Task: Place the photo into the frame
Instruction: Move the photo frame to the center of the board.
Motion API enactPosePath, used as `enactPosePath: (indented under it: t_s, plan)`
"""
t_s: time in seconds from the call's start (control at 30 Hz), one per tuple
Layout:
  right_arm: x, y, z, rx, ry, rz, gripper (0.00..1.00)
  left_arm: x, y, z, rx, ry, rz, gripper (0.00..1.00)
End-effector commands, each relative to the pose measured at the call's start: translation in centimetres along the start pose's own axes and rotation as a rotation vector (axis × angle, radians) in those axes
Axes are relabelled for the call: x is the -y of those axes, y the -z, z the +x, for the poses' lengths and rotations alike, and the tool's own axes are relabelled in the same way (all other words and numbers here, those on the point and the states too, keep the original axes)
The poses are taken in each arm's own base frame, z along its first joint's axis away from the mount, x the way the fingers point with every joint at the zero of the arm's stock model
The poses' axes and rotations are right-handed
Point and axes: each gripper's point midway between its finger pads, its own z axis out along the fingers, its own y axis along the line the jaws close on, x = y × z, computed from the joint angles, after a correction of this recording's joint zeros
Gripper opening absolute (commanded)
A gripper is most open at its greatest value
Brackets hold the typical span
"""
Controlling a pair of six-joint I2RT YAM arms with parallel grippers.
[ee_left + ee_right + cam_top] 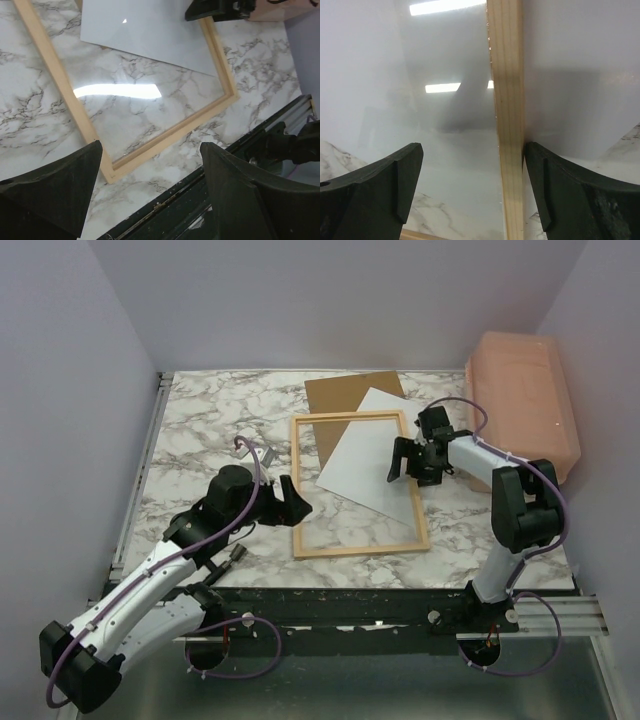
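The frame [355, 548], thin light wood around a clear pane, lies flat mid-table. The photo [362, 455] shows its white side and sits askew, with the frame's right rail [507, 125] running over it; one corner pokes out past the far rail. My right gripper [412, 468] hovers open astride that right rail, with the sheet [570, 75] under both fingers. My left gripper [292, 498] is open and empty at the frame's left rail. Its wrist view has the frame's near corner [107, 170] between the fingers and the photo [150, 30] farther off.
A brown backing board [340, 390] lies behind the frame, partly under the photo. A pink bin [525, 405] stands at the back right. Small grey metal pieces [248, 447] lie left of the frame. The table's dark front rail [200, 195] runs just below the left gripper.
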Motion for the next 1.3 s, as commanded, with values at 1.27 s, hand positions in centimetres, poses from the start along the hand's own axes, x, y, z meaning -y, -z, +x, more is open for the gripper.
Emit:
enactPosePath:
  t_s: [1.27]
  plan:
    - [-12.7,-1.4,0.6,-0.011,0.025,-0.278,0.54,1.5,0.8,0.5,-0.030,-0.008,0.079,0.72]
